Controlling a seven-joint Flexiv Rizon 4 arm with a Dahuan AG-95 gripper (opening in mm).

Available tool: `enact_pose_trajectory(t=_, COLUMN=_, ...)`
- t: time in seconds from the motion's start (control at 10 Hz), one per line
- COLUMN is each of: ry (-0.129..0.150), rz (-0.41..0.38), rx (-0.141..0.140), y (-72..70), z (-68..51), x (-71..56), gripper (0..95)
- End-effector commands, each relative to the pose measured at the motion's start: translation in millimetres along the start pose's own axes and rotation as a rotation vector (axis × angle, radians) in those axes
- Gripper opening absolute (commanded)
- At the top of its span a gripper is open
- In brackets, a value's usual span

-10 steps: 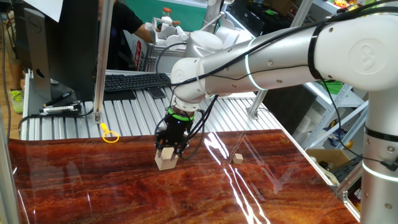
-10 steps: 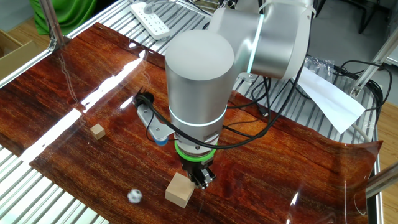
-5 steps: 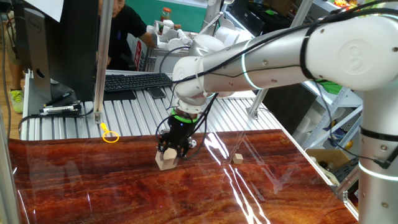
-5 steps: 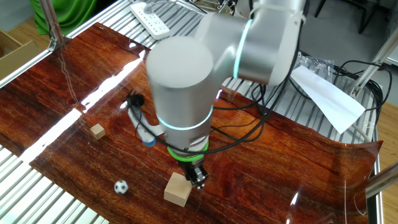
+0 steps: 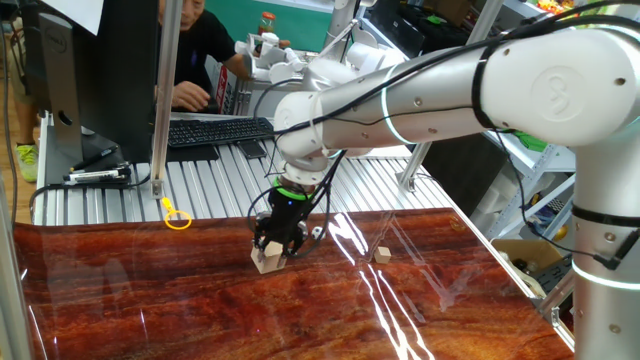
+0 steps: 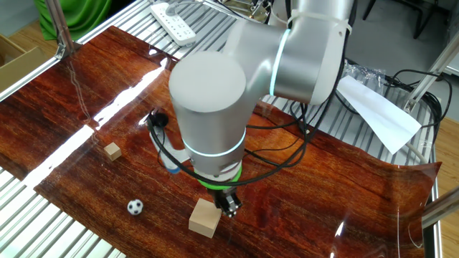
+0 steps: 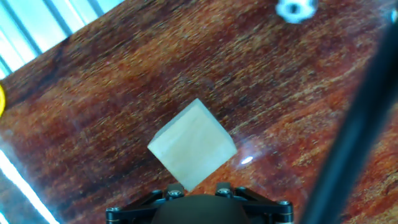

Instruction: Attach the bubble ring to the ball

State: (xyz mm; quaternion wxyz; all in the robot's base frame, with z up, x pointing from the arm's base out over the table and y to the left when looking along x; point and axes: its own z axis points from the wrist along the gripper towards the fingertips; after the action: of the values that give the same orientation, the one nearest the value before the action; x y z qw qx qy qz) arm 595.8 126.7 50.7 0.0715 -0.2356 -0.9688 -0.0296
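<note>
We see the arm [image 5: 420,85] reaching down to the wooden tabletop [image 6: 93,100], its fingers [image 6: 228,206] pointing straight down just beside the big cube [image 6: 204,218]. In one fixed view the fingers [image 5: 276,243] stand right at the cube [image 5: 265,259], and we cannot tell whether they touch it. They are spread partway apart, and the hand view shows only the cube [image 7: 193,152] just ahead of the hand. The ball [image 6: 135,208] lies free on the tabletop near the far edge, apart from the cube; the hand view shows it blurred at the top [image 7: 295,8]. The ring [image 5: 177,218] lies at the tabletop's far edge, well apart from the fingers. A small cube [image 6: 112,151] sits off to the side
</note>
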Motion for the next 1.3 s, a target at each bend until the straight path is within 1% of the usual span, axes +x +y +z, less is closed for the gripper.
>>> enact_pose_trajectory(t=0.1, ry=-0.006, rz=-0.032, rx=0.003, y=-2.0, z=-16.9, x=21.3, gripper=19.0)
enact_pose_trajectory(t=0.2, ry=-0.006, rz=-0.045, rx=0.004, y=-3.0, z=-28.4, x=30.6, gripper=19.0)
enact_pose_trajectory(t=0.3, ry=-0.020, rz=-0.089, rx=0.027, y=-4.5, z=-37.1, x=39.6, gripper=19.0)
enact_pose_trajectory(t=0.4, ry=-0.028, rz=-0.124, rx=0.045, y=-5.7, z=-42.5, x=45.8, gripper=19.0)
enact_pose_trajectory(t=0.5, ry=-0.034, rz=-0.149, rx=0.056, y=-7.1, z=-47.1, x=51.1, gripper=0.0)
enact_pose_trajectory(t=0.6, ry=-0.060, rz=-0.200, rx=0.075, y=-8.6, z=-52.3, x=56.1, gripper=0.0)
enact_pose_trajectory(t=0.7, ry=-0.068, rz=-0.226, rx=0.081, y=-9.5, z=-55.2, x=58.5, gripper=0.0)
enact_pose_trajectory(t=0.8, ry=-0.089, rz=-0.270, rx=0.096, y=-11.5, z=-60.6, x=63.7, gripper=0.0)
enact_pose_trajectory(t=0.9, ry=-0.097, rz=-0.320, rx=0.145, y=-13.9, z=-67.7, x=68.4, gripper=0.0)
enact_pose_trajectory(t=1.0, ry=-0.091, rz=-0.339, rx=0.149, y=-15.6, z=-71.2, x=71.2, gripper=0.0)
enact_pose_trajectory(t=1.1, ry=-0.082, rz=-0.351, rx=0.157, y=-16.2, z=-72.8, x=73.8, gripper=0.0)
enact_pose_trajectory(t=1.2, ry=-0.074, rz=-0.352, rx=0.151, y=-14.5, z=-70.7, x=68.2, gripper=0.0)
enact_pose_trajectory(t=1.3, ry=-0.073, rz=-0.340, rx=0.148, y=-10.7, z=-67.3, x=53.5, gripper=0.0)
